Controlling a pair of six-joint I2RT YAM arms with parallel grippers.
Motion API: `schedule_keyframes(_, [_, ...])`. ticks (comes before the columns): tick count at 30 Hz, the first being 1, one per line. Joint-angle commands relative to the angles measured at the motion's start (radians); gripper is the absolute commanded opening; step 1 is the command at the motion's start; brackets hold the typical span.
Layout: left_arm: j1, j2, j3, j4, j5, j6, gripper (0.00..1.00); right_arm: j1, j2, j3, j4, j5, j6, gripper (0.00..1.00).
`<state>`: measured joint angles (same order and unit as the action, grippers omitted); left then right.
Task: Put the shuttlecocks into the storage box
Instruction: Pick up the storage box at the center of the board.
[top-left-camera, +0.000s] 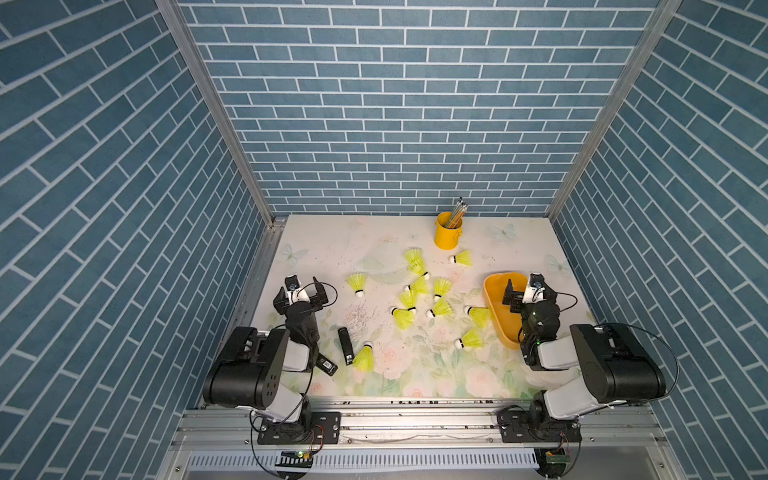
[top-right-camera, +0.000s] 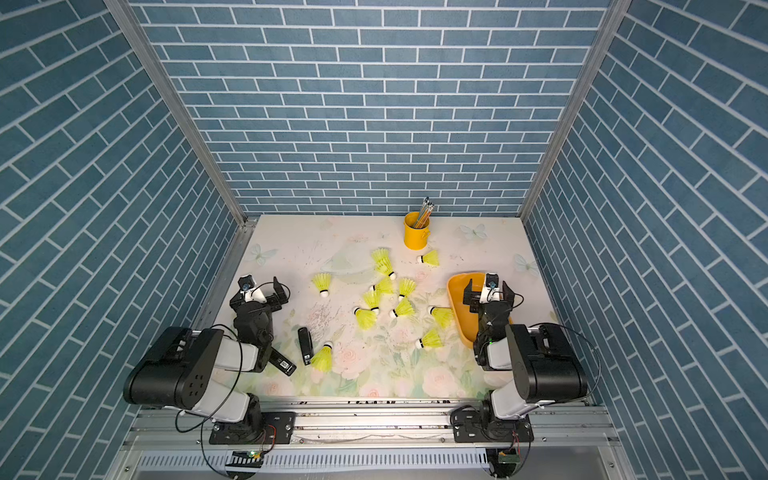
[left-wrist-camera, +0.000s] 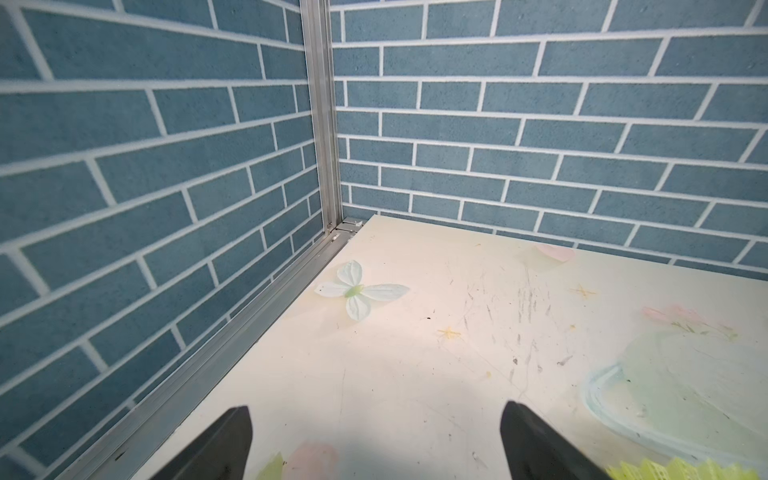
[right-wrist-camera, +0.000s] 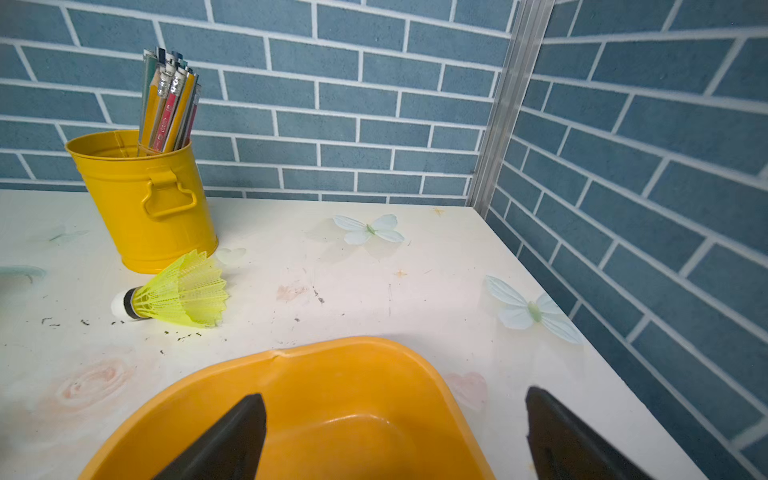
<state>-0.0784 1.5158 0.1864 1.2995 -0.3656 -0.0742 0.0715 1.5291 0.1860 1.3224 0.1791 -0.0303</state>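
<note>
Bolted to the aluminium rail (top-left-camera: 415, 419) at the near edge, both arms are reaching forward over the floral table (top-left-camera: 332, 245). The left gripper (top-left-camera: 297, 287) is hanging over bare table on the left side, its jaws spread wide around nothing. The right gripper (top-left-camera: 530, 289) is hovering over the storage box (top-left-camera: 498, 309), jaws likewise gaping and carrying nothing. That box is sitting at the table's right side, its long axis running near to far, slightly angled.

The shuttlecocks (top-left-camera: 415, 291) are lying scattered mid-table, left of the box, pointing many ways. One shuttlecock (top-left-camera: 478, 316) is lying just beside the box's left wall, white tip pointing left, skirt toward the box. Another shuttlecock (top-left-camera: 462, 259) is lying on its side near the yellow pencil cup (top-left-camera: 448, 235), tip also leftward. A third shuttlecock (top-left-camera: 365, 357) is resting beside a black stapler (top-left-camera: 344, 351), tip pointing toward the back wall.
</note>
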Motion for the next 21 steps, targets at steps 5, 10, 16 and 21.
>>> schedule_keyframes(5, [-0.006, -0.003, 0.002, 0.021, -0.009, 0.008, 1.00, -0.003, 0.003, 0.011, 0.009, 0.004, 0.023, 1.00])
schedule_keyframes(10, [-0.006, -0.004, 0.002, 0.021, -0.010, 0.008, 1.00, -0.002, 0.003, 0.011, 0.008, 0.003, 0.023, 1.00])
schedule_keyframes(16, [-0.006, -0.003, 0.002, 0.021, -0.010, 0.008, 1.00, -0.002, 0.003, 0.011, 0.008, 0.003, 0.023, 1.00])
schedule_keyframes(21, [-0.006, -0.004, 0.004, 0.020, -0.010, 0.008, 1.00, -0.002, -0.015, -0.007, 0.039, 0.011, 0.021, 1.00])
